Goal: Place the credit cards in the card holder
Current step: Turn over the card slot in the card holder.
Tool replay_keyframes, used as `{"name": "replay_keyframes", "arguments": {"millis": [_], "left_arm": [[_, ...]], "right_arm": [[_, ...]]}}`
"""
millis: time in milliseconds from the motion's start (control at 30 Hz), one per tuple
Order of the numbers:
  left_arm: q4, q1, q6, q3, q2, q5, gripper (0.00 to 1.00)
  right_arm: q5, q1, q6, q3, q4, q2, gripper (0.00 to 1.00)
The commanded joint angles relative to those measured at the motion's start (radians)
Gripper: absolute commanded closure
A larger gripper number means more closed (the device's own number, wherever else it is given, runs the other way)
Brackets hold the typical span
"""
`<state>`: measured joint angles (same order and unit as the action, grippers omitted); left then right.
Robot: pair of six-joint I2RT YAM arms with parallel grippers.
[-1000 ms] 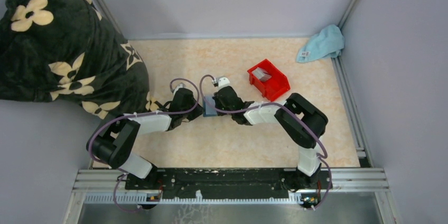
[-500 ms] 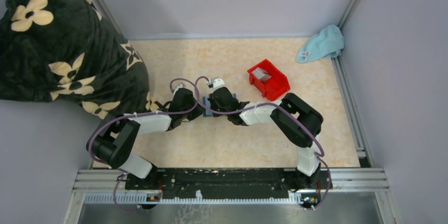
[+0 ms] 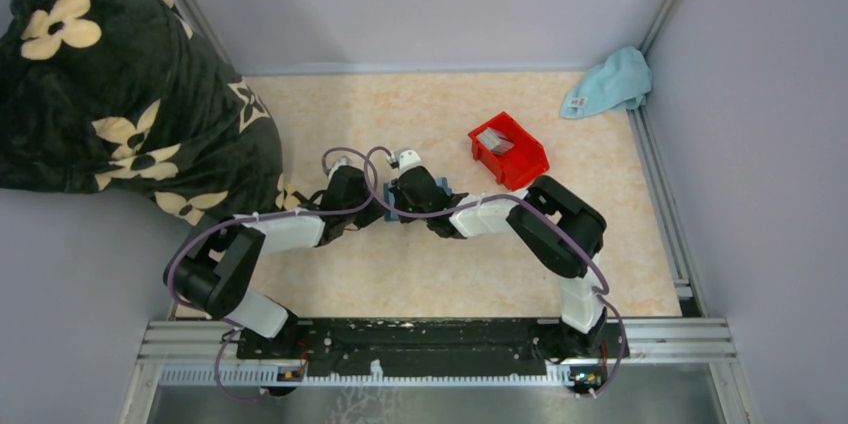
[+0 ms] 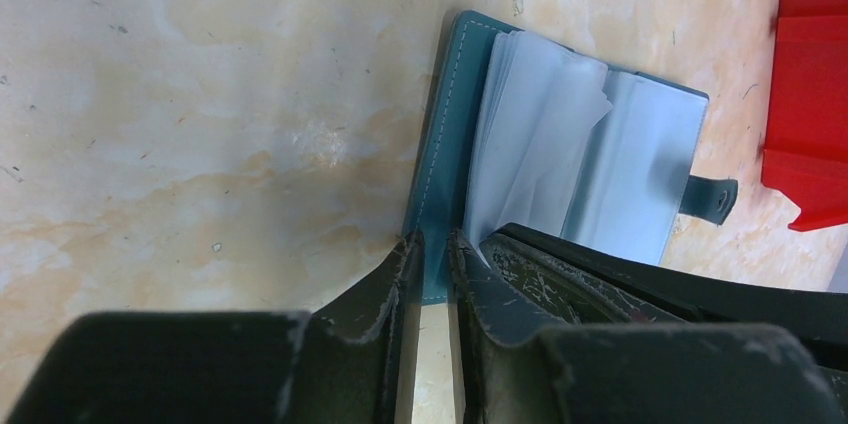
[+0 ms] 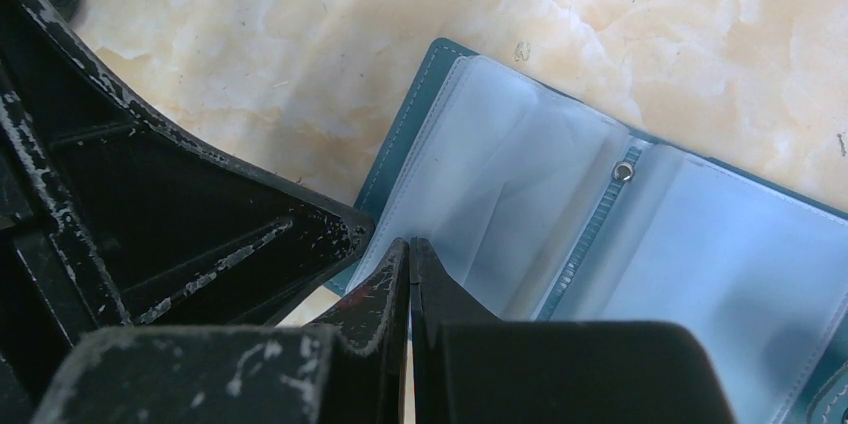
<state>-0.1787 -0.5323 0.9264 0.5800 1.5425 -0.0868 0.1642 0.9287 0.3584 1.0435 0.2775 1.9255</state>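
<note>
Teal folding card holder [image 4: 437,144]: my left gripper [image 4: 432,239] clamps its cover; my closed right gripper [image 5: 410,242] must part clear sleeves [image 5: 500,174] gently.

No legible text anywhere.

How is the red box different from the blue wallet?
The red bin is a deep open box; the teal card holder lies flat, spread open. The bin holds grey credit cards; the card holder's clear sleeves look empty. Both rest on the table.
</note>
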Motion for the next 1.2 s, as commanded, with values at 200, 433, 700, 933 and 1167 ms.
{"name": "replay_keyframes", "arguments": {"millis": [200, 433, 700, 933, 1167], "left_arm": [[0.375, -0.005, -0.05, -0.016, -0.074, -0.131, 0.73], [0.334, -0.005, -0.061, -0.025, -0.176, -0.102, 0.71], [0.382, -0.005, -0.056, -0.003, -0.195, -0.132, 0.7], [0.349, -0.005, -0.044, -0.018, -0.242, -0.125, 0.7], [0.324, -0.006, -0.046, 0.008, -0.257, -0.115, 0.69]], "right_arm": [[0.002, 0.009, -0.013, 0.027, 0.011, 0.027, 1.0], [-0.003, 0.009, -0.01, 0.021, 0.012, 0.026, 1.0], [-0.012, 0.009, -0.01, 0.014, 0.017, 0.025, 1.0], [-0.035, 0.009, -0.004, 0.009, 0.025, 0.02, 1.0], [-0.048, 0.032, 0.0, 0.009, 0.035, 0.02, 1.0]]}}
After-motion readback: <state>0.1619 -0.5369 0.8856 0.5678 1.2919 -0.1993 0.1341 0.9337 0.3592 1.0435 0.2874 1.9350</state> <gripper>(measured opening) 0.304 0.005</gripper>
